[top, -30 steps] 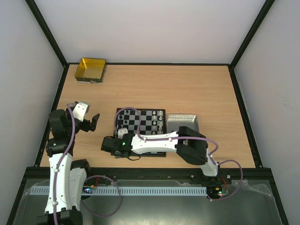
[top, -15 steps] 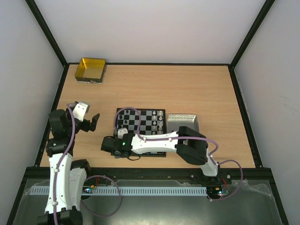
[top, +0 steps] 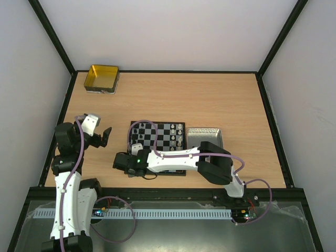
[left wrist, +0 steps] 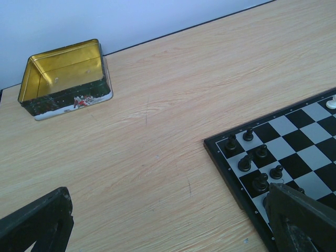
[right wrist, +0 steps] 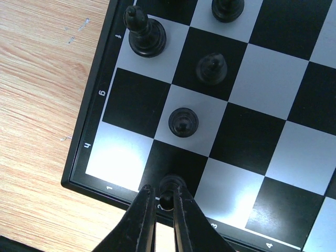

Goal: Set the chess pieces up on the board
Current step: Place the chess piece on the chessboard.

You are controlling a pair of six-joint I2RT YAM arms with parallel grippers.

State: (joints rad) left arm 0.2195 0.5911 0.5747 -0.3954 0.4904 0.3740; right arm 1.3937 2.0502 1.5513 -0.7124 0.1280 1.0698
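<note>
The board (top: 166, 137) lies mid-table, its near-left corner (right wrist: 247, 139) filling the right wrist view. My right gripper (right wrist: 163, 193) is shut on a black pawn (right wrist: 173, 184) standing on a dark square at the board's near edge; in the top view that gripper (top: 122, 161) is at the board's near-left corner. Other black pieces (right wrist: 183, 122) stand on the squares just beyond. Several black pieces (left wrist: 247, 152) occupy the board's left side, and white pieces (top: 178, 137) stand on its right side. My left gripper (left wrist: 168, 231) hangs open and empty over bare wood left of the board (left wrist: 294, 131).
A gold-yellow tin (top: 102, 79) sits open at the far left corner, also in the left wrist view (left wrist: 65, 73). A grey metal tray (top: 206, 136) lies against the board's right side. The right arm stretches across the board's near half.
</note>
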